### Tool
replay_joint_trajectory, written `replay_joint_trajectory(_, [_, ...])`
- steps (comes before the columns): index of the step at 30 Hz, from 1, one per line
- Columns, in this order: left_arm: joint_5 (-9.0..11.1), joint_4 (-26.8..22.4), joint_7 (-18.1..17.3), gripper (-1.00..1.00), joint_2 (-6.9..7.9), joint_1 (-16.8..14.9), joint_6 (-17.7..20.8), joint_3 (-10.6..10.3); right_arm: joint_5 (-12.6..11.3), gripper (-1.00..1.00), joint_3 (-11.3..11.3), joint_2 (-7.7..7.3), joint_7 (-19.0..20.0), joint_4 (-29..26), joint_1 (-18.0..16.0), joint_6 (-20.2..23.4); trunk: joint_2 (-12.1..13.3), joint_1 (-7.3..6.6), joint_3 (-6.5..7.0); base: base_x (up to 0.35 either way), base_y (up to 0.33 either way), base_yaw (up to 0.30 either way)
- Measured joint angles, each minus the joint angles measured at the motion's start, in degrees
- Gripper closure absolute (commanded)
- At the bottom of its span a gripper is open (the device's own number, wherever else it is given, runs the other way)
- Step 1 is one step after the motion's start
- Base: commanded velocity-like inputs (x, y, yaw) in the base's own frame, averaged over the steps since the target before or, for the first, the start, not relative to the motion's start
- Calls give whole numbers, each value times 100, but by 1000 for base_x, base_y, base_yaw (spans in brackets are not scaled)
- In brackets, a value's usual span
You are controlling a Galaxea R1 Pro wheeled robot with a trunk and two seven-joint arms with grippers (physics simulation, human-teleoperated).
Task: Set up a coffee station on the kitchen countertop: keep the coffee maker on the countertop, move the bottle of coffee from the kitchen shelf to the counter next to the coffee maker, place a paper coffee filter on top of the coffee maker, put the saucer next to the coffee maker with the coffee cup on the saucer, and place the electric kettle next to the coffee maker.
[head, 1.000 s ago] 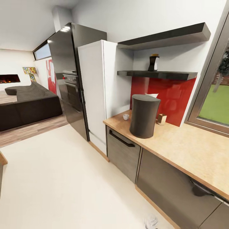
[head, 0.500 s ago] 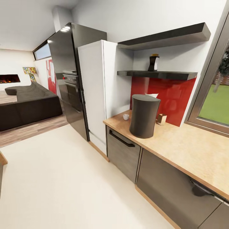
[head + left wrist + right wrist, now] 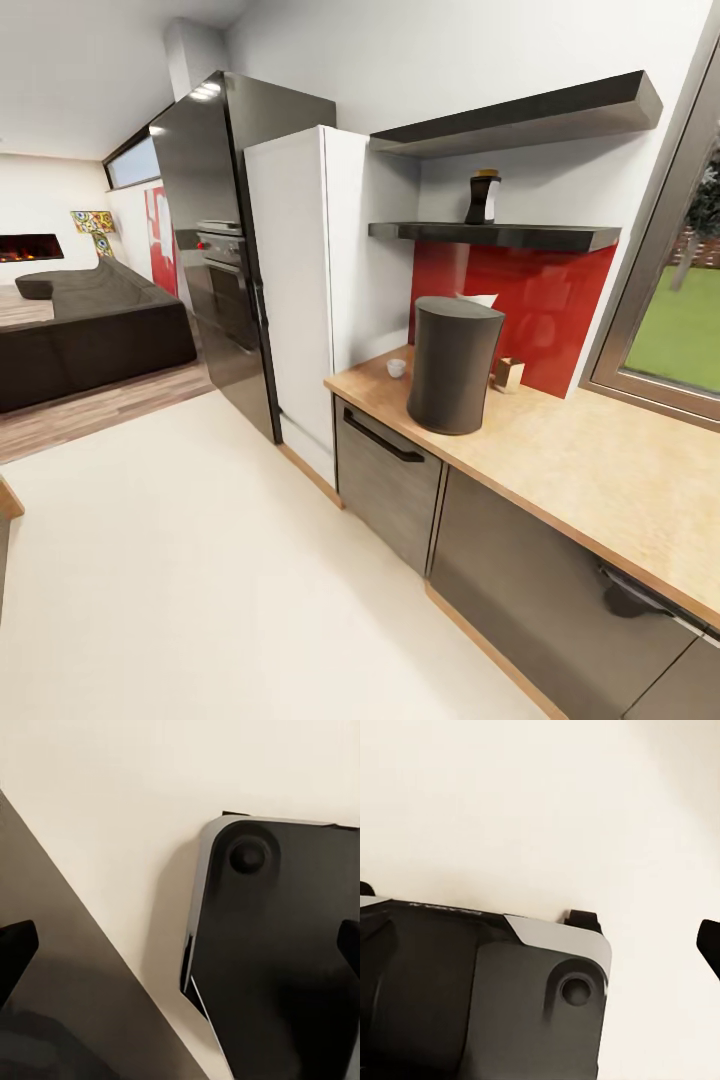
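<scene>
Kitchen interior with a pale floor (image 3: 200,580), seen from the head camera; the countertop (image 3: 600,470) runs over dark grey cabinets (image 3: 520,570) and serves as the landmark. On the countertop the coffee maker (image 3: 452,365) is seen upright, near the front edge. Left of the coffee maker, near the white tall cabinet (image 3: 300,290), a small white coffee cup (image 3: 397,368) is set on the worktop. Behind the coffee maker, against the red panel (image 3: 540,300), a white folded item (image 3: 482,299) shows above its top and a small tan box (image 3: 508,374) is placed just beside it. Above the coffee maker, the bottle of coffee (image 3: 484,198) is placed upright on the lower kitchen shelf (image 3: 500,236). In the left wrist view the left gripper (image 3: 180,952) is shown with dark fingertips (image 3: 15,949) held wide apart over the floor and the robot's dark base (image 3: 285,960). In the right wrist view the right gripper is seen with its fingertips held wide apart
</scene>
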Motion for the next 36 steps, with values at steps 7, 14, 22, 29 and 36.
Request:
replay_joint_trajectory(7, [1,0,0,-100,0,1,-1,5,1,-100,0,0,5,3,0,9,0,0,0,0,0,-221])
replay_joint_trajectory(14, [1,0,0,-100,-8,-3,-2,2,4,-100,0,0,8,3,0,14,0,0,0,0,0,-263])
replay_joint_trajectory(22, [-29,0,-11,-100,-6,-3,-1,-27,8,-100,8,8,15,3,0,18,0,-2,0,77,57,-265])
replay_joint_trajectory(29, [-63,-1,-27,-100,-25,-3,-3,-73,9,-100,8,8,16,2,1,18,0,-2,0,205,269,-265])
replay_joint_trajectory(36, [-64,-1,-49,-100,-32,-3,-2,-78,10,-100,8,8,16,7,1,18,-1,-2,0,218,287,-265])
